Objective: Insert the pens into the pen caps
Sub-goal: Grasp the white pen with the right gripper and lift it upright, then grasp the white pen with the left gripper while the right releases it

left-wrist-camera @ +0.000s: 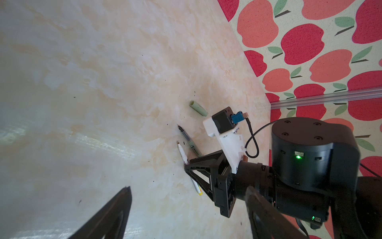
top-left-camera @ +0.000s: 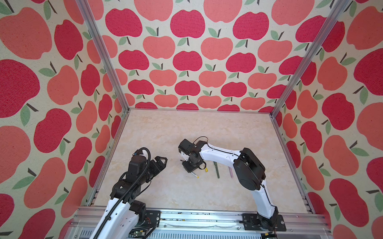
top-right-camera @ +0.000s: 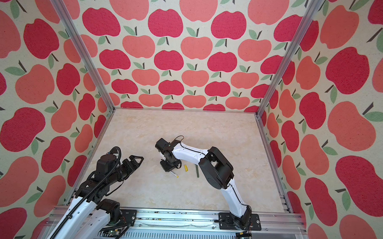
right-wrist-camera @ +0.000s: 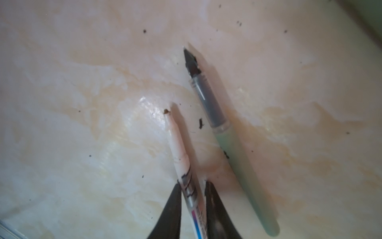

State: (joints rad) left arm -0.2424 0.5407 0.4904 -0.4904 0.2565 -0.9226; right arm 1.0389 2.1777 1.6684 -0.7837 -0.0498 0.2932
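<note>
My right gripper [right-wrist-camera: 192, 183] points down at the table, closing on the barrel of a white pen [right-wrist-camera: 179, 148] that lies flat, one finger on each side. The pen's yellow end [top-left-camera: 196, 176] sticks out on the near side of the gripper in both top views. A pale green pen [right-wrist-camera: 231, 153] with a dark tip lies right beside it. A pale green cap [left-wrist-camera: 198, 108] rests a little beyond the two pens. A yellow cap [top-left-camera: 205, 169], a dark green pen [top-left-camera: 216, 170] and a pink pen [top-left-camera: 230, 172] lie under the right arm. My left gripper [top-left-camera: 162, 160] hovers open and empty to the left.
The marble-patterned tabletop [top-left-camera: 186, 128] is boxed in by apple-print walls and aluminium posts [top-left-camera: 274, 114]. The right arm's elbow [top-left-camera: 249, 168] hangs over the pens on the right. Small dark specks dot the surface around the pens.
</note>
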